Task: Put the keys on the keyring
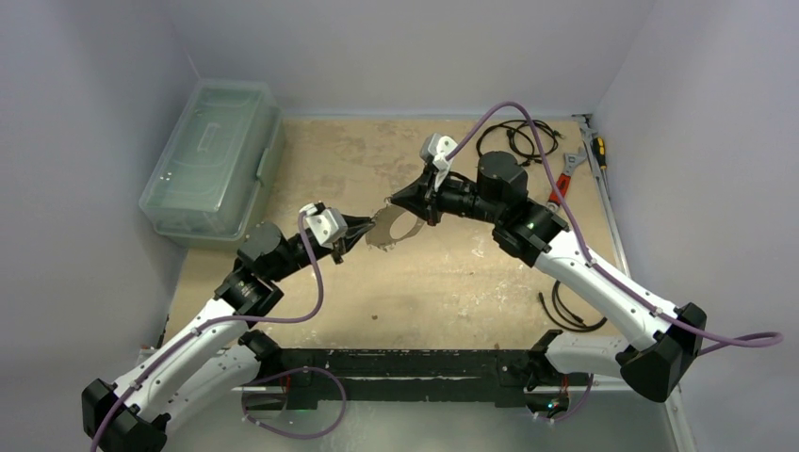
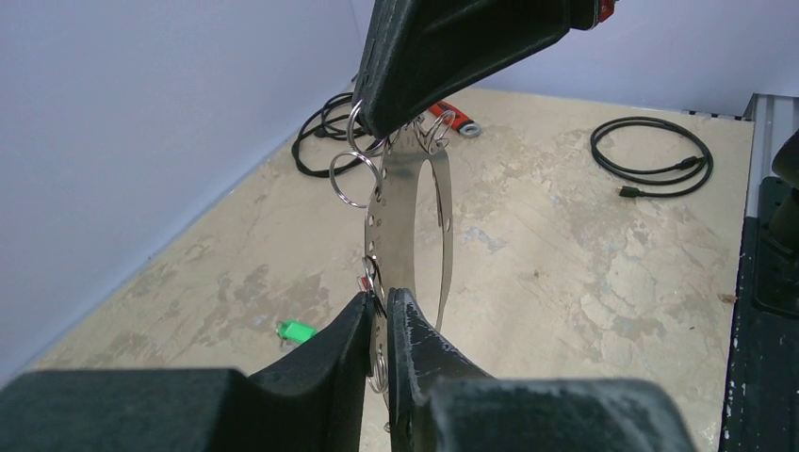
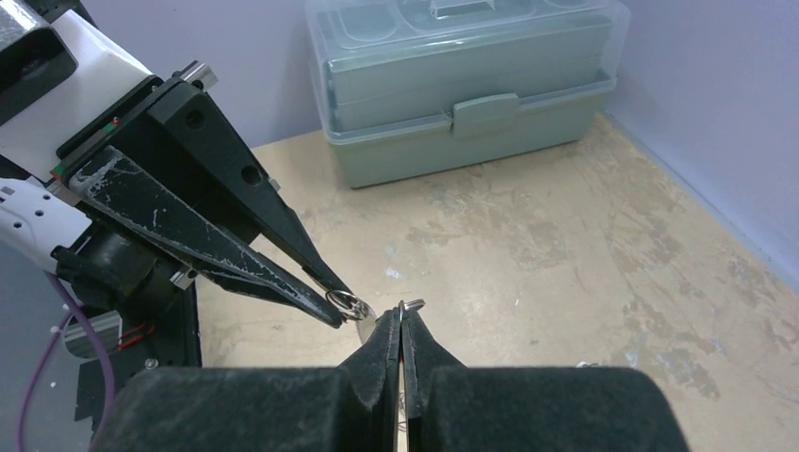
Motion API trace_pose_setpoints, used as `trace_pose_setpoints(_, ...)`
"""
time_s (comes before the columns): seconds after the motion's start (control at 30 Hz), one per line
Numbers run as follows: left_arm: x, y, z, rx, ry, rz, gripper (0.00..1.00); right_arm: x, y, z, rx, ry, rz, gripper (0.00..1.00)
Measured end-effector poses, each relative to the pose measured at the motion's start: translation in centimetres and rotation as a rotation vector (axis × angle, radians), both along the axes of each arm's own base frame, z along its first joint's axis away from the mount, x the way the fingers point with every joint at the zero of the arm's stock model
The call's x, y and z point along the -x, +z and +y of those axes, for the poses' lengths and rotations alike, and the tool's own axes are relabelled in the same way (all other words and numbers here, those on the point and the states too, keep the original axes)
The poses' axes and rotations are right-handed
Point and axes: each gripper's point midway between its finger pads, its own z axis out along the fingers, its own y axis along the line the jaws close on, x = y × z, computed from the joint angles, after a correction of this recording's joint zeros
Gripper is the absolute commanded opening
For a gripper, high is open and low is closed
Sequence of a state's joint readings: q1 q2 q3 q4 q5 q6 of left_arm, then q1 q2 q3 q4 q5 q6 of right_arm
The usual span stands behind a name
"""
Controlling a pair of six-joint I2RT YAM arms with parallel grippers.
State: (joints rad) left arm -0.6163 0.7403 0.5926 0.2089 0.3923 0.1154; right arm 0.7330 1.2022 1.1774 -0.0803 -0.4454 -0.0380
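Observation:
The keyring [image 1: 382, 232], a flat silvery hoop with small split rings [image 2: 352, 179] along its rim, hangs in the air between both arms. My left gripper [image 2: 381, 301] is shut on its near edge, the plate [image 2: 400, 212] sandwiched between the black fingers. A red tag [image 2: 365, 282] peeks out just beside the left fingertip. My right gripper [image 3: 402, 315] is shut on the opposite end, a split ring [image 3: 413, 304] poking out above its tips. One key with a green tag [image 2: 297, 330] lies on the table below. The other keys are hidden.
A pale green toolbox [image 1: 212, 160] stands at the back left. Black cable coils [image 1: 513, 141] lie at the back right, with a wrench [image 1: 568, 169] and a screwdriver [image 1: 599, 151] by the right wall. Another black cable [image 1: 565, 311] lies near the right arm's base.

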Motion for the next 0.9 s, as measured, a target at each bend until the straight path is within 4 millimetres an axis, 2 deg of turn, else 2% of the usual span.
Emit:
trace_pose_setpoints(0.13, -0.1, 0.1, -0.1, 0.003, 0.0, -0.004, 0.0, 0.1, 0.0, 0.1, 0.0, 0.005, 0.001, 0.0)
trace_pose_setpoints(0.53, -0.5, -0.3, -0.1, -0.011, 0.012, 0.027, 0.0, 0.2, -0.3, 0.1, 0.019, 0.016, -0.023, 0.0)
trace_pose_setpoints(0.73, -1.3, -0.4, -0.2, -0.01, 0.054, 0.145, 0.0, -0.6, -1.1, -0.3, 0.073, -0.017, -0.054, 0.0)
trace_pose_setpoints(0.9, -1.1, -0.4, 0.0, 0.008, 0.08, 0.257, 0.0, -0.6, -1.4, -0.3, 0.096, -0.015, -0.069, 0.0)
